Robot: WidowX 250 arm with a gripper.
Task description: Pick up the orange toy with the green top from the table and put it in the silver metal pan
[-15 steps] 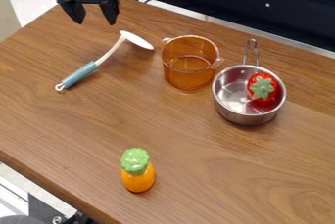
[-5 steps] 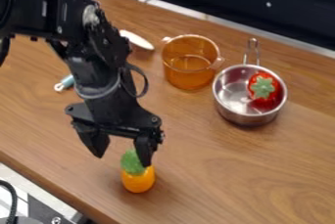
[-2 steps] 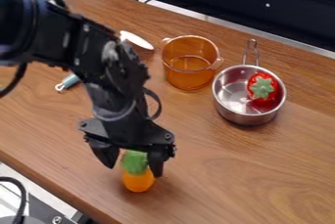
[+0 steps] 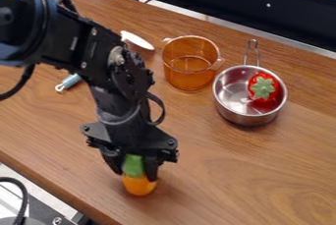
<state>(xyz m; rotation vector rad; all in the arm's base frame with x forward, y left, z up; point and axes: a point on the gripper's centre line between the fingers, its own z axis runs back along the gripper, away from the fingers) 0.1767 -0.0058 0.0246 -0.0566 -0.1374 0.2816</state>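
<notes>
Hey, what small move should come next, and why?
Probably a slight lift straight up: the tool seems closed on the pineapple, pressing its green top from both sides, and the base looks to be resting on the table.

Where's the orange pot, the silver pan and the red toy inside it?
Orange pot (image 4: 189, 79), camera view, on its front wall.
Silver pan (image 4: 246, 120), camera view, on its outer wall.
Red toy (image 4: 263, 89), camera view, on its green top.

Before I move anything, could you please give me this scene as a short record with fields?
claw: the claw, closed around the toy pineapple's green top
pineapple position: upright on the wooden table
metal saucepan: holds a red toy vegetable
orange pot: see-through, beside the saucepan
white-headed utensil: partly hidden behind the arm
</notes>
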